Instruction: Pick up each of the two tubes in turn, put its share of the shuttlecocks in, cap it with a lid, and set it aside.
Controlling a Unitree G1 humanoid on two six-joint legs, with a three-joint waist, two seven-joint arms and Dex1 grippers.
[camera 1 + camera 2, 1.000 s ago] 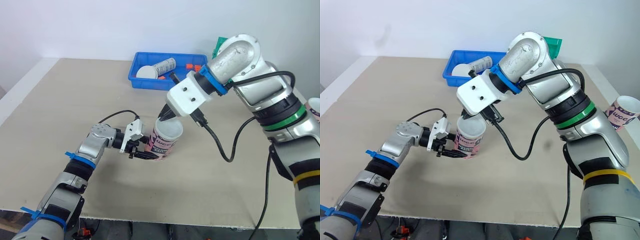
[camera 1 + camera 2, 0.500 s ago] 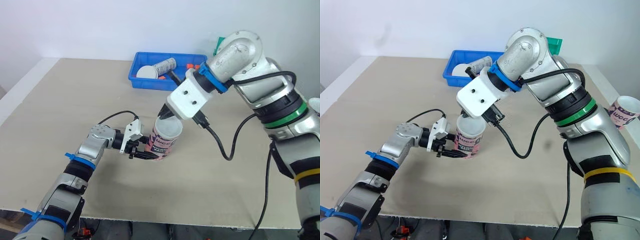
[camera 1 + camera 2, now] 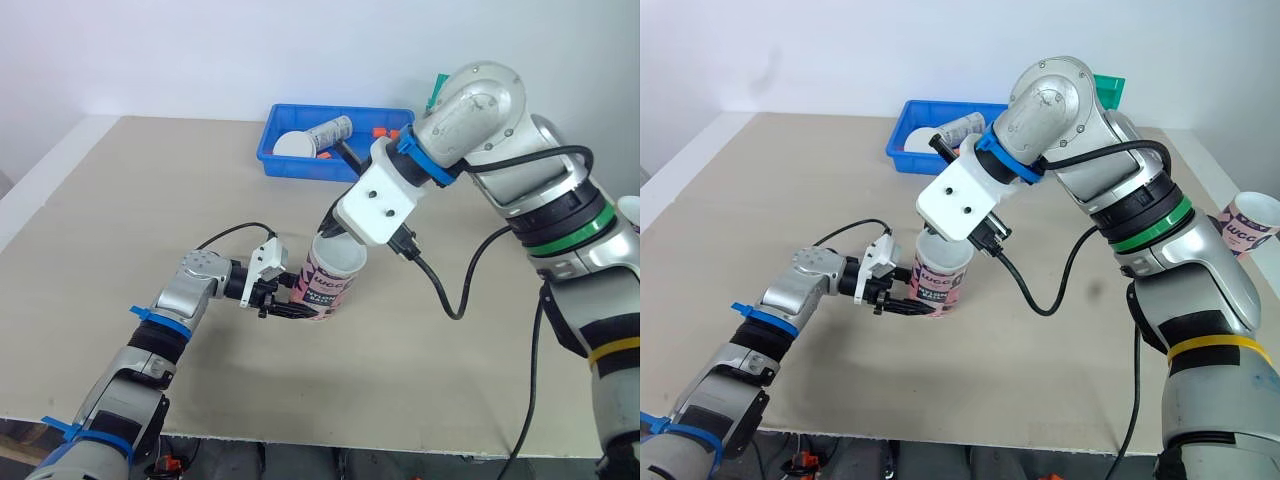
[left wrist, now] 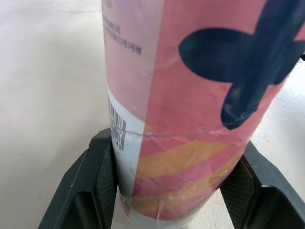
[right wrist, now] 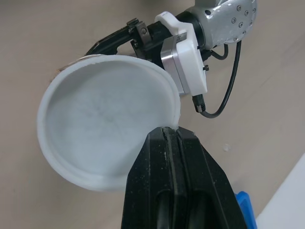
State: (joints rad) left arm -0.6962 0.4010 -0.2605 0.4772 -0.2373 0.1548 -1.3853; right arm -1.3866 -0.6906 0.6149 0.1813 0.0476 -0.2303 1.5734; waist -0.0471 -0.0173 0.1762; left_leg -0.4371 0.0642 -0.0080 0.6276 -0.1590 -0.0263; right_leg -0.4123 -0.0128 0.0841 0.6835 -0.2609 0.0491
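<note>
Beige table: well in front of the bin, the left gripper clamps the tube near its base; the right gripper presses its shut fingertips on the rim of the lid at the tube's mouth.

Tube: glossy printed film wrap, slightly wrinkled near the base. Lid: translucent white plastic, matt, faint radial mould lines. Left claw: matt black plastic, pads fine-textured. Surface: smooth matt board. Bin: glossy blue plastic.
</note>
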